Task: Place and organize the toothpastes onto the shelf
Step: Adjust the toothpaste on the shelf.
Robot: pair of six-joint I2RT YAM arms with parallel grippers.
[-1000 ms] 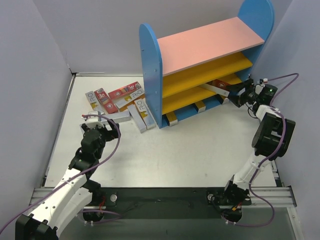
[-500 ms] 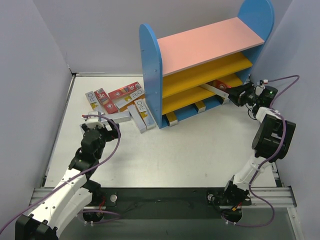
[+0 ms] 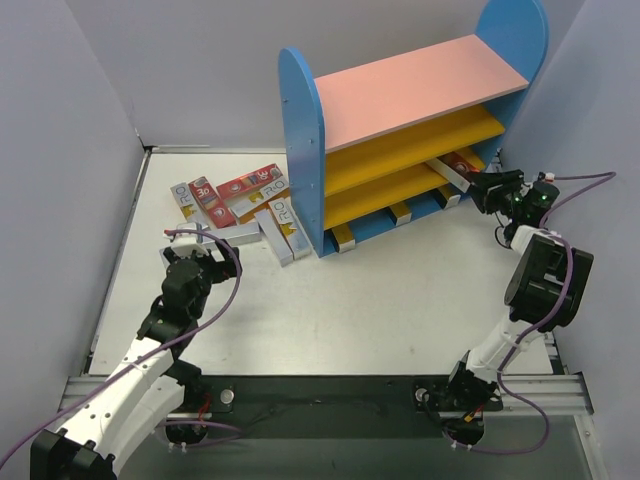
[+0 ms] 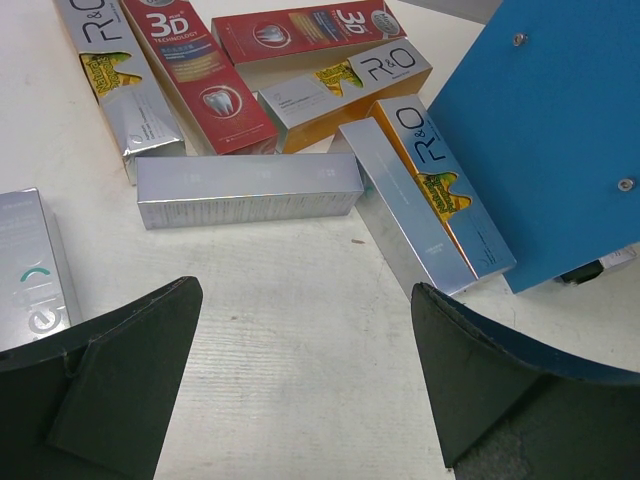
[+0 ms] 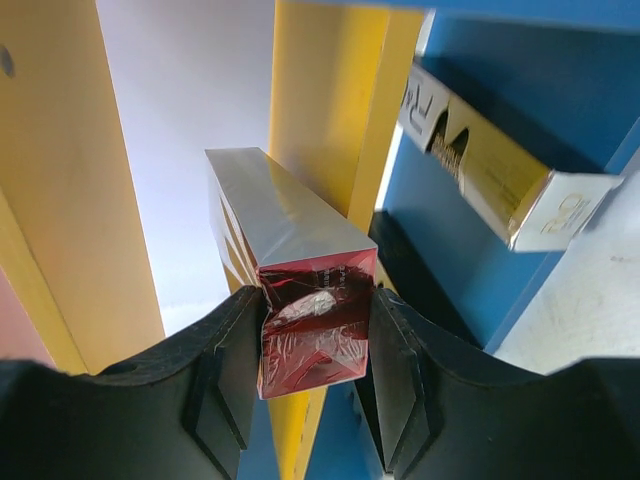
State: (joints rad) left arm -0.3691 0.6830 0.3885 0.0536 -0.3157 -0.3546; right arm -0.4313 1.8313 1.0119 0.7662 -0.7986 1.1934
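Note:
The shelf [image 3: 400,100] stands at the back right, its blue side panel also in the left wrist view [image 4: 560,130]. Several toothpastes [image 3: 240,205] lie in a loose pile left of it, silver and red. My left gripper [image 3: 195,245] is open and empty just in front of the pile, hovering over bare table [image 4: 305,380] below a silver box [image 4: 248,190]. My right gripper [image 3: 487,186] is shut on the red end of a silver toothpaste box [image 5: 315,320]. That box [image 3: 455,168] slants into the shelf's right end by the lower yellow board [image 5: 345,100].
Three boxes lie on the shelf's blue base, their yellow ends showing [image 3: 343,237]; one shows in the right wrist view [image 5: 490,170]. A silver box [image 4: 30,270] lies by my left finger. Side walls close in, the right one [image 3: 600,120] near my right arm.
My right gripper has moved right, away from the shelf, drawing the held box rightward along the lower shelf level. The left arm and the pile have not moved.

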